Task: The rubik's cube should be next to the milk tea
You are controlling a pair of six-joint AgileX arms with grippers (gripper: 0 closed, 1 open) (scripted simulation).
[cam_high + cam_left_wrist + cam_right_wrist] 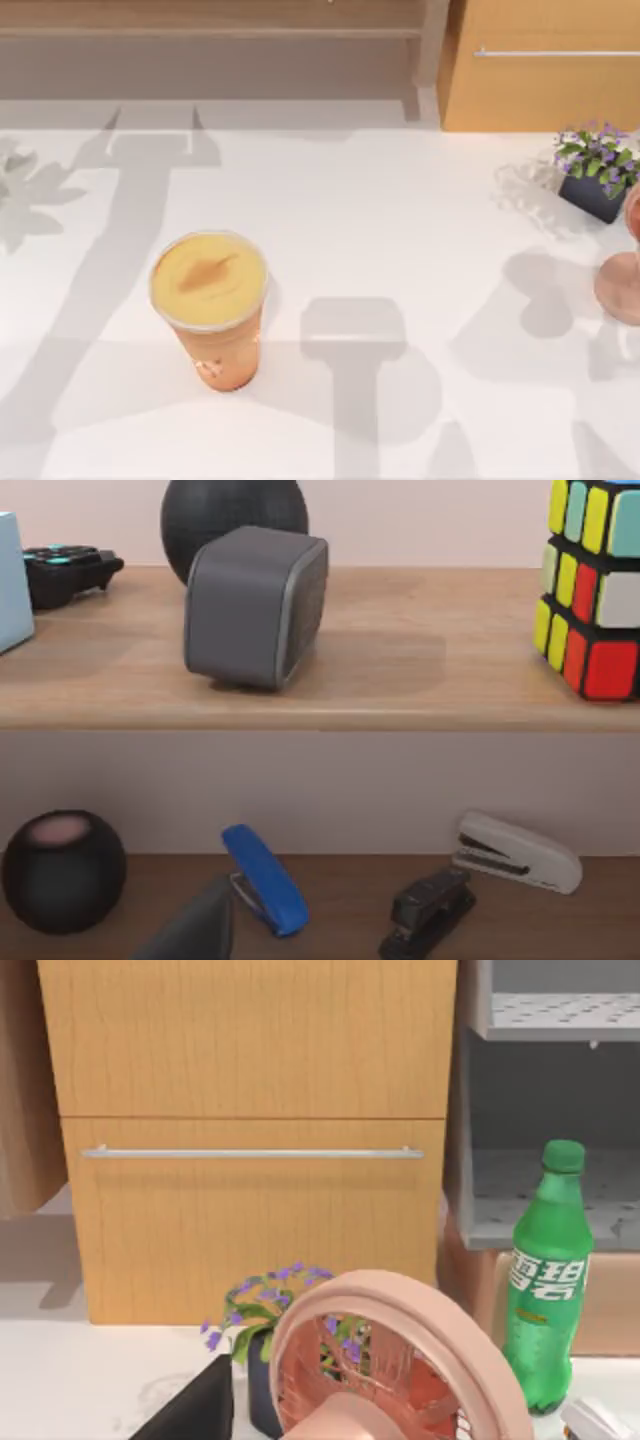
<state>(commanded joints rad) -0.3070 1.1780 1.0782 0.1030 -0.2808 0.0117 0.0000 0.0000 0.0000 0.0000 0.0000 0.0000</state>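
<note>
Milk tea, a tall clear plastic cup of orange-tan drink (210, 305), stood left of centre on the white worktop (400, 230). Stickered black-gridded rubik's cube (592, 585) sat on the upper wooden shelf (400, 680); reaching it squarely seemed wise. Either tool's spread I could not tell.

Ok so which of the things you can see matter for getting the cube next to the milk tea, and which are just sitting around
For the job:
- rubik's cube, on the upper wooden shelf
- milk tea, on the white table

Just lying about:
- grey speaker
- blue stapler
- white stapler
- black stapler
- potted plant
- pink fan
- green bottle
</note>
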